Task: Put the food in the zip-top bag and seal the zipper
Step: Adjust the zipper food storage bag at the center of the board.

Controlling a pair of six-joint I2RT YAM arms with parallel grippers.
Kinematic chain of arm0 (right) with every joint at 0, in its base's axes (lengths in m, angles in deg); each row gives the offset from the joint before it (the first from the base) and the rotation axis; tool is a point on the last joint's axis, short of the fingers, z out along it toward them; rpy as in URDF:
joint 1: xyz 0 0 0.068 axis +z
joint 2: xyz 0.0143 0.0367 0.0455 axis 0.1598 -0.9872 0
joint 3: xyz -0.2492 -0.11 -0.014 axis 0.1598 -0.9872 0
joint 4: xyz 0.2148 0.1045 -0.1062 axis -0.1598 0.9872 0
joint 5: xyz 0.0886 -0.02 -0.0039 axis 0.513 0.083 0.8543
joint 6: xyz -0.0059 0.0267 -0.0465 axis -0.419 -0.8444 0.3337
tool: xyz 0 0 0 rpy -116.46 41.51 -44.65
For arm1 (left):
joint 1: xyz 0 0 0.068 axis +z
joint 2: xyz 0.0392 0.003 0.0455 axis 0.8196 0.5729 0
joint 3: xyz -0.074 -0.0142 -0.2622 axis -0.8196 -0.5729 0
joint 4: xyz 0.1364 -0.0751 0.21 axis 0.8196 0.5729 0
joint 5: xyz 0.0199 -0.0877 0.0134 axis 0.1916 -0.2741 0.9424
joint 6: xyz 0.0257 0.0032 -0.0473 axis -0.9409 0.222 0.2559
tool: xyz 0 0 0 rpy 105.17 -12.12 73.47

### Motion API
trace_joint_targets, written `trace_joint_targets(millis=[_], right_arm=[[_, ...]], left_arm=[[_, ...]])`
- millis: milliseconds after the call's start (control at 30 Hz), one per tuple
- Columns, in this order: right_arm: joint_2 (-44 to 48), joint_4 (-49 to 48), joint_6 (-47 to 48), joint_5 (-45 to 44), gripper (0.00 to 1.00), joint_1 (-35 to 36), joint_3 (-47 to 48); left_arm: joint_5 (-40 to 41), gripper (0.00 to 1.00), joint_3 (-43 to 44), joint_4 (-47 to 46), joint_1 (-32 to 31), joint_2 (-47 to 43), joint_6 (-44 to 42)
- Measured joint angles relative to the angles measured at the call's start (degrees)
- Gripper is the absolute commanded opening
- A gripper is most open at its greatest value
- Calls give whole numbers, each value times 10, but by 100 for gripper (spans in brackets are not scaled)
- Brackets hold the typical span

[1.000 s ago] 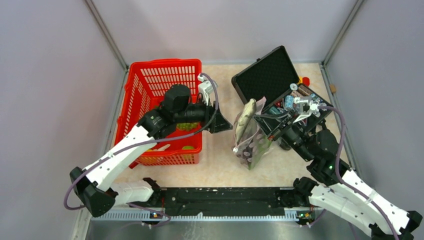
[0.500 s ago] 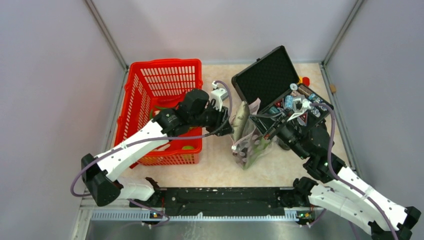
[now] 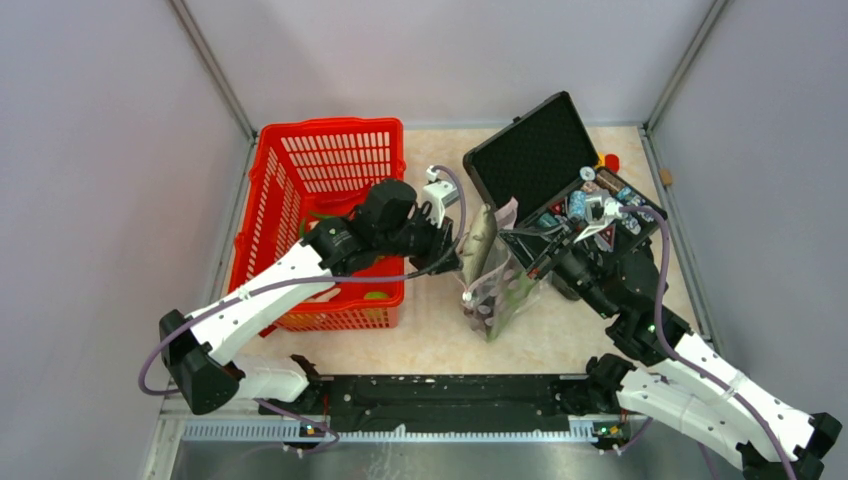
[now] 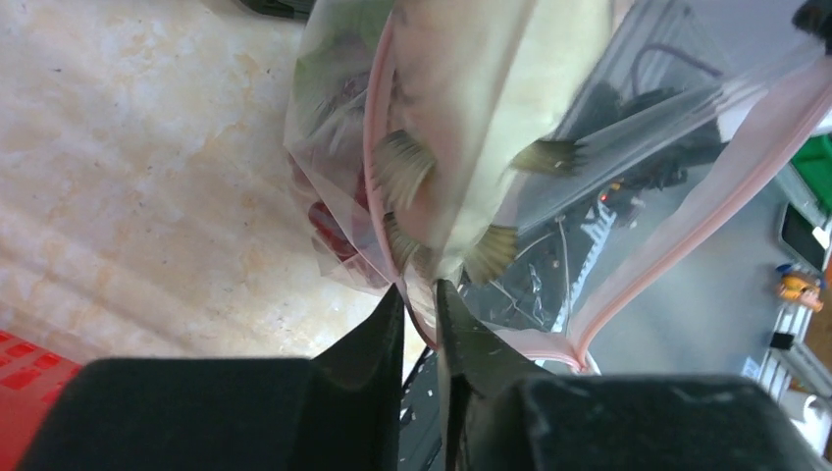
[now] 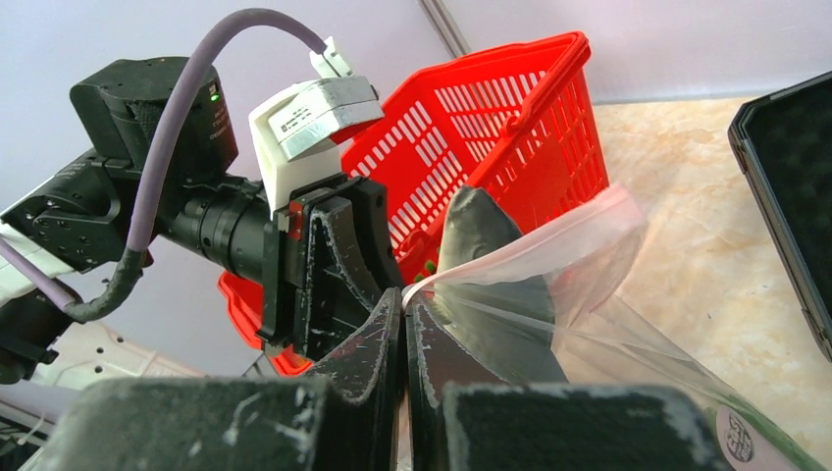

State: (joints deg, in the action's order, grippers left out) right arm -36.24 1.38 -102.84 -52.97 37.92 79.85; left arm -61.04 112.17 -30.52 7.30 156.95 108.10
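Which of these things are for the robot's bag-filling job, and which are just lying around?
For the job: zip-top bag, its pink zipper, grey fish poking out of it, green toy food in the red basket, left gripper at the bag's rim, right gripper pinching the rim.

Just lying about: black foam-lined case, small gadgets in it.

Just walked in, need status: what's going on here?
Both arms hold the clear bag by its mouth, between the red basket and black case. The right arm has its jaws shut on the pink strip; the left arm pinches the rim beside the grey fish, which sticks out. Bag not sealed.
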Motion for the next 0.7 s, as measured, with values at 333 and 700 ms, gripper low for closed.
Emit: trace_joint_targets(millis=[333,700], right_arm=[[-3,-4,0,3,0,0,-3],[7,-8,26,48,0,0,-2]], left_arm=[[-26,0,7,14,0,0,-19],[73,0,7,-30,0,-54,-21]])
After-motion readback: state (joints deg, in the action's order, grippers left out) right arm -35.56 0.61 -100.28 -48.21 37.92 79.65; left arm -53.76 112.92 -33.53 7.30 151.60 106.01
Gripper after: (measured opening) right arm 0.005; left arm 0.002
